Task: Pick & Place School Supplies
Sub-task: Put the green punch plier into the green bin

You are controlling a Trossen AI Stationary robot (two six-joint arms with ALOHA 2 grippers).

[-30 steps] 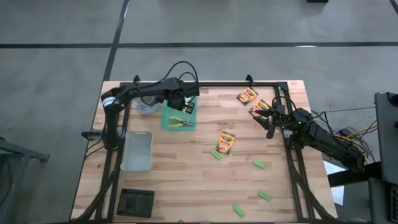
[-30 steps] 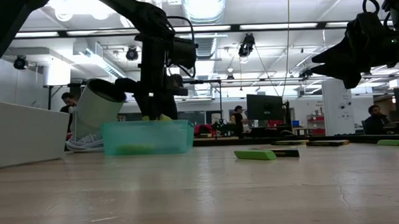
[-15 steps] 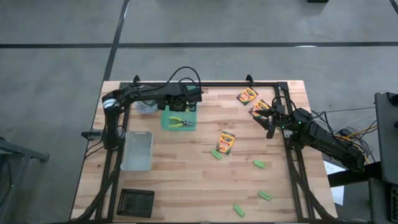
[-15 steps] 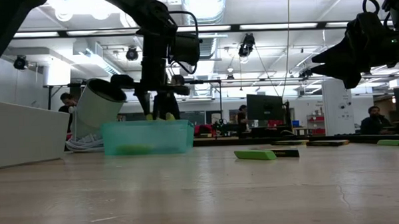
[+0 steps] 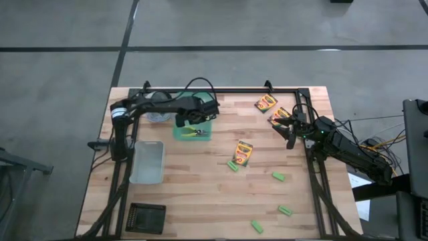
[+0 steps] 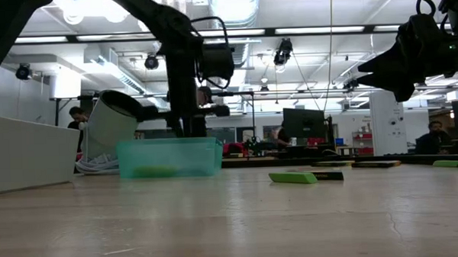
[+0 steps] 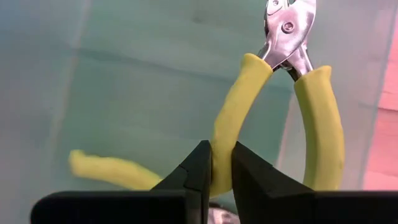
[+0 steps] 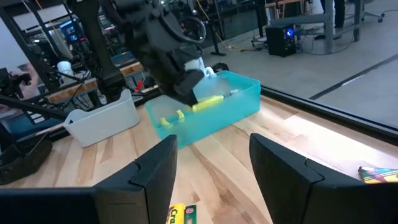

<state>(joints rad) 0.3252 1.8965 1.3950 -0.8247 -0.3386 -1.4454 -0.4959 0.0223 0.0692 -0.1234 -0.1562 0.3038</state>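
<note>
Wooden planks make up the table we work at, with a concrete floor around it and a lit workshop beyond. Our left arm reaches along the far edge to the teal tray, which sits near the far edge left of centre, with the clear bin toward the left edge.

The left gripper is clenched on one yellow handle of a pair of pliers inside the tray; a second pair of pliers lies on the tray floor. We judge the pliers stiff and head-heavy: the steel head will swing them on a one-handle hold, and the rubbery sleeve grips well. Taking both handles near the pivot would hold them steadier.

Our right gripper waits above the table near the right edge, fingers spread and empty. Two crayon boxes lie close to it at the far right corner, and a third crayon box lies mid-table. These look light, flat cardboard, easily crushed, best pinched across the narrow width.

Four green blocks are strewn toward the near right corner, one touching the mid-table box. We judge them light, rigid and apt to skid, so we would pinch them squarely.
</note>
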